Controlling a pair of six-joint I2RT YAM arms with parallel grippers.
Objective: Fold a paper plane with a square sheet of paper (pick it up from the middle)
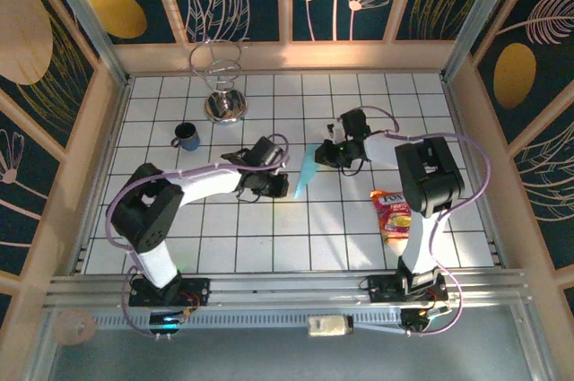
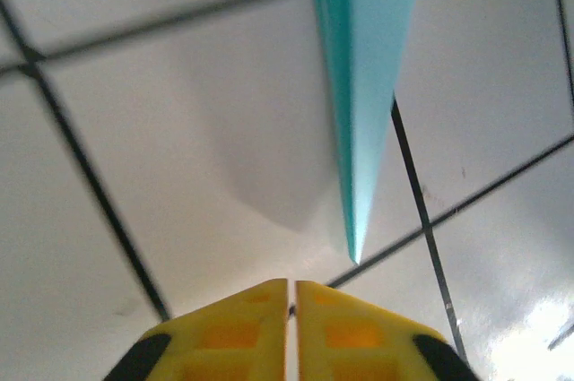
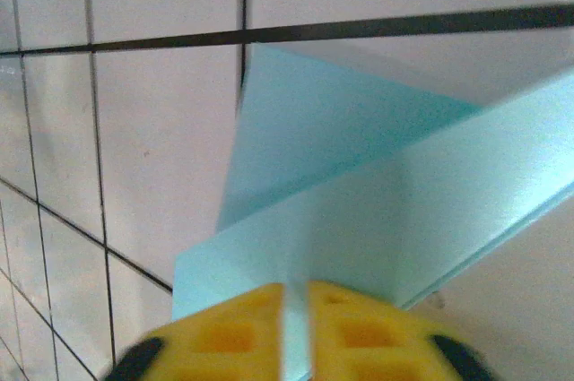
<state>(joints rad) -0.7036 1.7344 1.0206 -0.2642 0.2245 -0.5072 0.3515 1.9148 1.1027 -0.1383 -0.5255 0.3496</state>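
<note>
One relation to get right: paper plane [image 1: 304,171] between the two arms over the middle of the tiled surface [image 1: 269,246]. Long axis far-right to near-left in the top view, nose toward the left arm, tail toward the right. Tail end clamped in the right claw [image 3: 296,318]: pale blue paper filling the slot between its yellow pads, folded layers fanning away ahead of it. Nothing in the left claw [image 2: 292,309]: pads all but meeting, hairline slit, bare tile beyond. From the left wrist view, nose tip just ahead of the pads and a touch to their right, close but apart. Body edge-on and climbing away from there, soft shadow on the tiles beside it, so probably raised off the surface rather than lying flat; a judgement, not certain. Looks folded through: narrow pointed dart. Nearer to the nose: left arm. Nearer to the tail: right arm, gripping. For any left-side pinch, would need to spread the pads first, then advance along the axis and shift slightly right to straddle the nose edge. Risk with a square-on approach: tip pushed aside, paper twisted in the right grip. Orange-red snack packet [image 1: 392,215] well off to the right beside the right arm, out of the way.
</note>
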